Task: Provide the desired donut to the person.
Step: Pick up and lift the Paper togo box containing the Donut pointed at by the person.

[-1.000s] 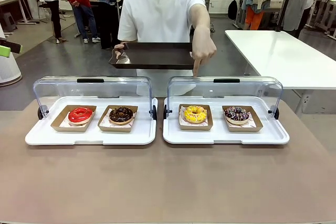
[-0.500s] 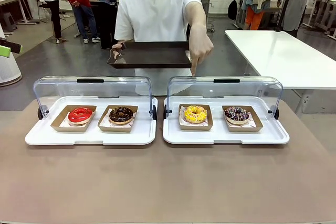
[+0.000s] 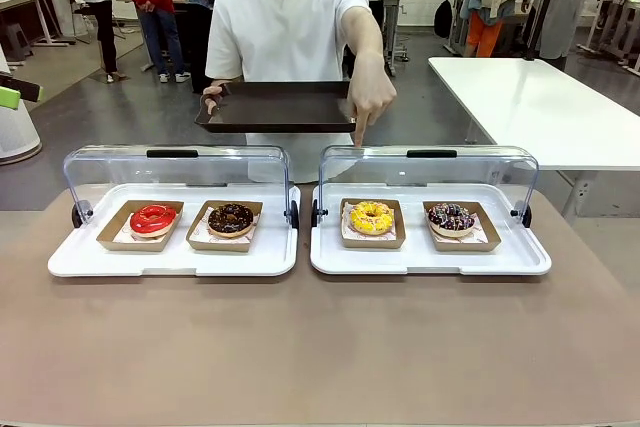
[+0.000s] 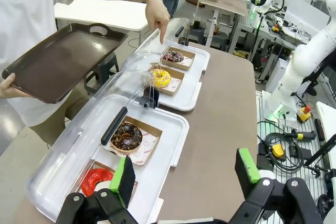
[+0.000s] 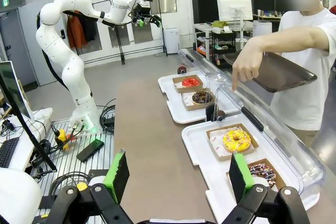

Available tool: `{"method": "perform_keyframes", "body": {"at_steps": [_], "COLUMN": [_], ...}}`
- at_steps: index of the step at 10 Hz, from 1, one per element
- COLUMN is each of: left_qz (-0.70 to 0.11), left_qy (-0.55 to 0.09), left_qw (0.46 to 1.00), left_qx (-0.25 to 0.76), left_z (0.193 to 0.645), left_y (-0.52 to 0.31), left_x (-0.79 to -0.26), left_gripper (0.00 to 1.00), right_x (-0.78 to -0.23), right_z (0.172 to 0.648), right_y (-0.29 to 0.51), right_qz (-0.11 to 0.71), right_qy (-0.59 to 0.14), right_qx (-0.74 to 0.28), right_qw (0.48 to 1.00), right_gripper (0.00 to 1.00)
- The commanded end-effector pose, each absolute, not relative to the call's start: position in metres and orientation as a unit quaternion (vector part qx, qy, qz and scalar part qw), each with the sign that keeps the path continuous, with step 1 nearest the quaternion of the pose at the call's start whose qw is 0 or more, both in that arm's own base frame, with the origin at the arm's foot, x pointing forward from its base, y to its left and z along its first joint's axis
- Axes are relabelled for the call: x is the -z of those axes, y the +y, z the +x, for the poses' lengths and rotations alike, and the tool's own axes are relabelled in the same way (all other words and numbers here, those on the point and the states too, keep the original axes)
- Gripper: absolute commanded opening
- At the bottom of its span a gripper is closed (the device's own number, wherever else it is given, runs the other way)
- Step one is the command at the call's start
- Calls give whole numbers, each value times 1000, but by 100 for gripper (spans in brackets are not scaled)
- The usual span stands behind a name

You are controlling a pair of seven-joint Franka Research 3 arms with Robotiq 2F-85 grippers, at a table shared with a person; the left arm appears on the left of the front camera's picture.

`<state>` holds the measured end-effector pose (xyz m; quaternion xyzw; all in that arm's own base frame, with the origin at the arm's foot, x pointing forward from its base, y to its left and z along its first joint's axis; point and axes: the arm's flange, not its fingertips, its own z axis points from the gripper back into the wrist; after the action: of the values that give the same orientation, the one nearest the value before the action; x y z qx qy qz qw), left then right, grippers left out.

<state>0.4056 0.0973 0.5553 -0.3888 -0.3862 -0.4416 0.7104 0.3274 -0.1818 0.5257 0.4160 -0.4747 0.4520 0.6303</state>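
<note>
**Left gripper**: jaws spread wide, nothing held.
**Right gripper**: jaws spread wide, nothing held.
**Change:** the person has shifted a little toward the robot's left. The brown tray and the pointing hand moved with them. The fingertip remains aimed down over the rolled-back clear lid, behind the yellow donut.
**Reading:** the choice looks unchanged, so the yellow donut is probably the one wanted. No pick has begun.
**Yellow donut, location:** in its cardboard holder, ahead of the right gripper and close beyond one of its pads. It is well ahead of the left gripper, past the chocolate donut.
**Brown tray, location:** held out beyond both grippers, probably the delivery spot.
</note>
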Motion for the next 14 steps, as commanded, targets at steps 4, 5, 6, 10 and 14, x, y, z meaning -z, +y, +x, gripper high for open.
{"method": "perform_keyframes", "body": {"at_steps": [4,5,6,10,14], "left_qz": [-390,-390,-390,-390,-390], "left_qy": [-386,-386,-386,-386,-386], "left_qw": [711,711,711,711,711], "left_qx": [439,439,439,439,439], "left_z": [406,406,406,406,406], "left_y": [97,97,97,97,97], "left_x": [-557,-557,-557,-557,-557], "left_gripper": [100,100,100,100,100], "right_x": [-539,-550,-557,-551,-474], "right_z": [338,352,371,409,418], "right_y": [-154,-128,-100,25,83], "right_qz": [415,418,407,308,209], "right_qy": [-420,-362,-338,-196,-92], "right_qx": [-491,-519,-514,-607,-646], "right_qw": [641,652,675,706,728], "right_gripper": [100,100,100,100,100]}}
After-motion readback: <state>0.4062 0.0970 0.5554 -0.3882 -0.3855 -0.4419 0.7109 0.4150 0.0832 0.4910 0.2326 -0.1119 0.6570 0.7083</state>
